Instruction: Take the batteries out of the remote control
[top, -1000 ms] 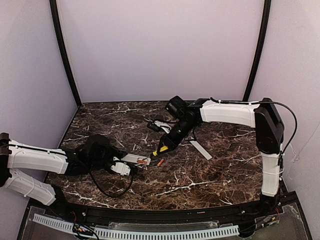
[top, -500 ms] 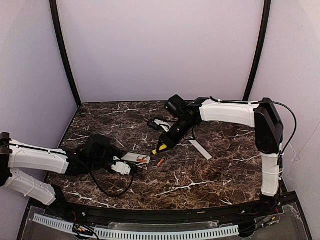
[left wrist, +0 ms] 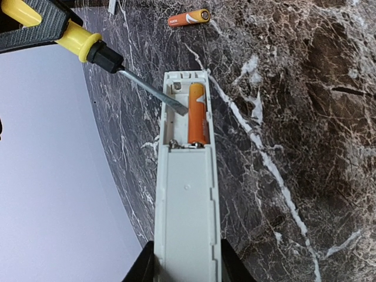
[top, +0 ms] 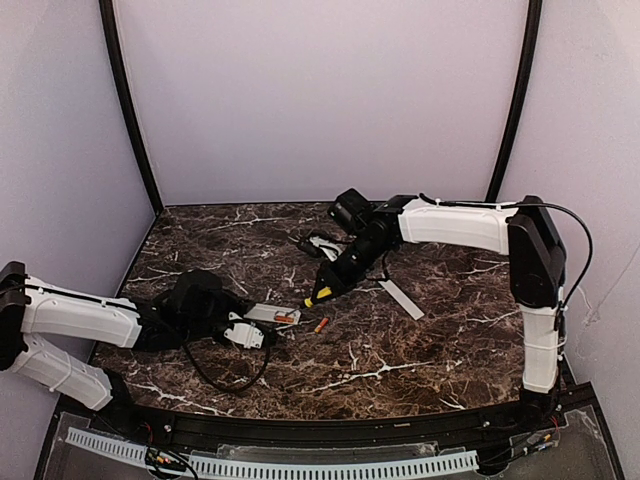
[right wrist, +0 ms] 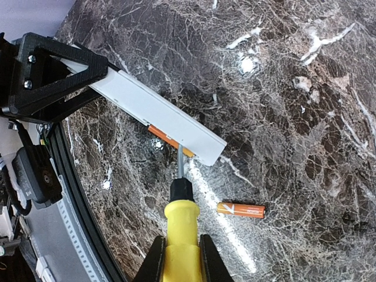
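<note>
My left gripper is shut on the white remote control, held back side up just above the table; it also shows in the top view. One orange battery sits in its open recess. The other battery lies loose on the marble beyond the remote's end, also in the right wrist view and the top view. My right gripper is shut on a yellow-handled screwdriver. Its blade tip rests in the empty half of the recess beside the seated battery.
A thin flat white strip lies on the marble right of the right gripper. A small dark-and-white camera mount sits on the right arm. Purple walls close the table at the back and sides; a black cable loops near the left arm.
The right gripper has shifted the screwdriver slightly back and left, bringing its tip to the remote's recess. The left arm, remote and loose battery have barely moved.
</note>
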